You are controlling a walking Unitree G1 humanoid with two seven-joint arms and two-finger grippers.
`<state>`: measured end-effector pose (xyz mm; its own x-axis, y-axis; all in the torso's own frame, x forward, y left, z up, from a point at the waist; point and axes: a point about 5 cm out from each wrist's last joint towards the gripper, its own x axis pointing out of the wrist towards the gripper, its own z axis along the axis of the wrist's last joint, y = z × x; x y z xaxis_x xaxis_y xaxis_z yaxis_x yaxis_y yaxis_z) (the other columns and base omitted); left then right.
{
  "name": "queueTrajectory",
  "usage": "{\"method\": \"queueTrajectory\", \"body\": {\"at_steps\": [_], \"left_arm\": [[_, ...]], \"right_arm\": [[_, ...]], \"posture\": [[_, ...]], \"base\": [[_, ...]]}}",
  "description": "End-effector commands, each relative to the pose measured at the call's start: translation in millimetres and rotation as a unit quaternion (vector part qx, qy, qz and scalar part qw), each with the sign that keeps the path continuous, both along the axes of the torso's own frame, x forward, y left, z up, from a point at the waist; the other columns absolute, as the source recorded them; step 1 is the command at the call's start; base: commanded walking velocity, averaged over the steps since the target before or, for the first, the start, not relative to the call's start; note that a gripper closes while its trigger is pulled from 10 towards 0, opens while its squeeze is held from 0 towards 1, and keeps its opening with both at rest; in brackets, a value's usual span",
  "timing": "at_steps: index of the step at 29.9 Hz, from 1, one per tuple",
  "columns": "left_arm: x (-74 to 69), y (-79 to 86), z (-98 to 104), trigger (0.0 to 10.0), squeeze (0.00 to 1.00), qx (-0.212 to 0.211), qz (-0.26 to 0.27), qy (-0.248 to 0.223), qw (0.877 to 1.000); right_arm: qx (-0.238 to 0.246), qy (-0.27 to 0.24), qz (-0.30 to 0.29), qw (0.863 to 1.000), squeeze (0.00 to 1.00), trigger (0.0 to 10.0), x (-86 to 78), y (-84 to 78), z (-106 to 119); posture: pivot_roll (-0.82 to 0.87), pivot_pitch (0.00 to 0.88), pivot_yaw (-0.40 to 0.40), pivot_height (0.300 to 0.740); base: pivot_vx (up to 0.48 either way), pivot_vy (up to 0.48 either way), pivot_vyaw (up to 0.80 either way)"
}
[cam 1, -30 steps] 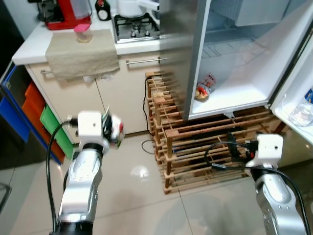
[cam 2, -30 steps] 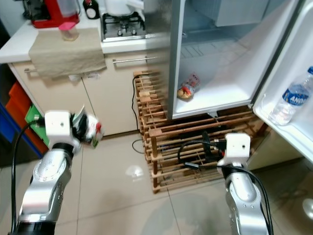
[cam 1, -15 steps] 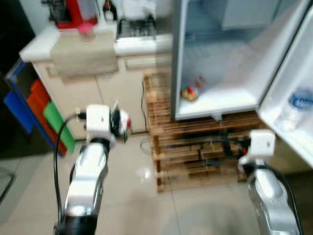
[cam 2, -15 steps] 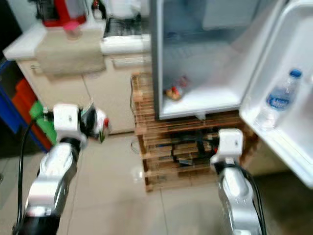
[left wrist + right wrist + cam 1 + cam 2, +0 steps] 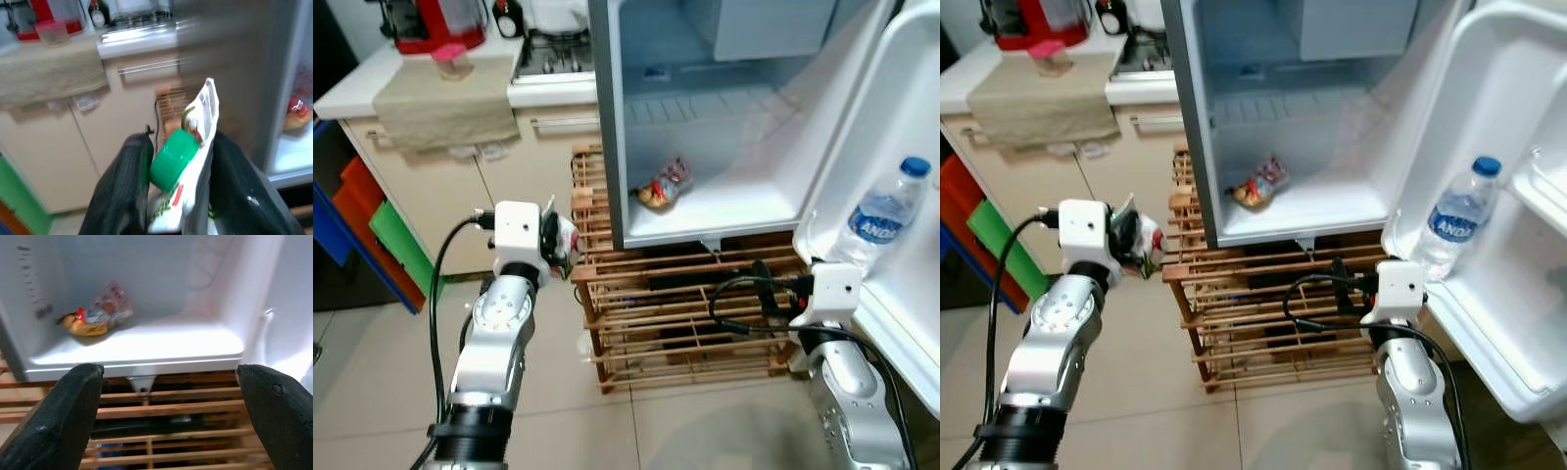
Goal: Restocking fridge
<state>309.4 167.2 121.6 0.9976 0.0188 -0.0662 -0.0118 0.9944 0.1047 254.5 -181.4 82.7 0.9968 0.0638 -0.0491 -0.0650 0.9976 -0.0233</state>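
The left gripper (image 5: pixel 178 161) held its 2 fingers closed on a green-capped pouch (image 5: pixel 188 161) beside the open fridge (image 5: pixel 705 117). The right gripper (image 5: pixel 168 406) faced the fridge shelf, fingers spread wide, where a snack bag (image 5: pixel 95 316) lay.

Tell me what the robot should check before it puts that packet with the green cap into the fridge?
1. Packet held firmly: ok, the left gripper has a finger on each side of it.
2. Fridge door open: ok, swung wide to the robot's right.
3. Free room on the fridge floor: ok, a snack bag lies at its left, the rest is bare.
4. Right gripper free to help: ok, open and holding nothing.
5. Water bottle in the door shelf out of the way: ok, upright there.
6. Close enough to reach inside: cannot tell, the packet is level with the wooden rack below the fridge.
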Motion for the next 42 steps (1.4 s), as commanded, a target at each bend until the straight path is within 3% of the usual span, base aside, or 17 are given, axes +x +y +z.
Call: {"method": "queueTrajectory", "body": {"at_steps": [1, 7, 17, 21, 26, 31, 33, 38, 42], "left_arm": [[5.8, -12.7, 9, 10.0, 0.0, -0.004, -0.026, -0.023, 0.999], [10.4, -17.7, 11, 10.0, 0.0, -0.01, -0.035, -0.027, 0.999], [12.6, -21.0, 7, 10.0, 0.0, -0.015, -0.041, -0.024, 0.999], [13.9, -24.0, 7, 10.0, 0.0, -0.016, -0.051, -0.024, 0.998], [14.7, -24.4, 6, 10.0, 0.0, -0.017, -0.053, -0.021, 0.998], [15.2, -25.8, 5, 10.0, 0.0, -0.017, -0.057, -0.019, 0.998], [15.9, -27.7, 4, 10.0, 0.0, -0.019, -0.061, -0.018, 0.998], [16.2, -28.7, 4, 10.0, 0.0, -0.019, -0.065, -0.018, 0.998], [16.2, -31.3, 6, 10.0, 0.0, -0.017, -0.075, -0.023, 0.997]], "right_arm": [[-0.007, -0.005, -0.014, 1.0, 0.0, 10.0, -0.4, -9.4, 3], [-0.01, -0.006, -0.024, 1.0, 0.0, 10.0, -2.9, -14.0, 3], [-0.041, 0.017, -0.121, 0.992, 0.0, 10.0, -6.9, -45.5, -5], [-0.091, 0.036, -0.186, 0.978, 0.0, 10.0, -9.2, -72.0, -8], [-0.113, 0.039, -0.235, 0.965, 0.0, 10.0, -12.0, -94.7, -6], [-0.124, 0.041, -0.256, 0.958, 0.0, 10.0, -14.2, -106.9, -6], [-0.141, 0.05, -0.279, 0.948, 0.0, 10.0, -17.4, -118.0, -8], [-0.149, 0.057, -0.294, 0.942, 0.0, 10.0, -22.6, -125.5, -12], [-0.132, 0.031, -0.283, 0.949, 0.0, 10.0, -19.6, -117.8, -4]], "posture": [[-0.09, 0.0, 0.072, 0.74], [-0.11, 0.0, 0.081, 0.74], [-0.11, 0.0, 0.078, 0.74], [-0.11, 0.0, 0.082, 0.74], [-0.12, 0.0, 0.085, 0.74], [-0.12, 0.0, 0.089, 0.74], [-0.12, 0.0, 0.091, 0.74], [-0.13, 0.0, 0.094, 0.74], [-0.13, 0.0, 0.098, 0.74]], "base": [[0.0, 0.0, 0.0], [0.0, 0.0, 0.0], [0.0, 0.0, 0.0], [0.0, 0.0, 0.0], [0.0, 0.0, 0.0], [0.0, 0.0, 0.0], [0.0, 0.0, 0.0], [0.0, 0.0, 0.0], [0.0, 0.0, 0.0]]}}
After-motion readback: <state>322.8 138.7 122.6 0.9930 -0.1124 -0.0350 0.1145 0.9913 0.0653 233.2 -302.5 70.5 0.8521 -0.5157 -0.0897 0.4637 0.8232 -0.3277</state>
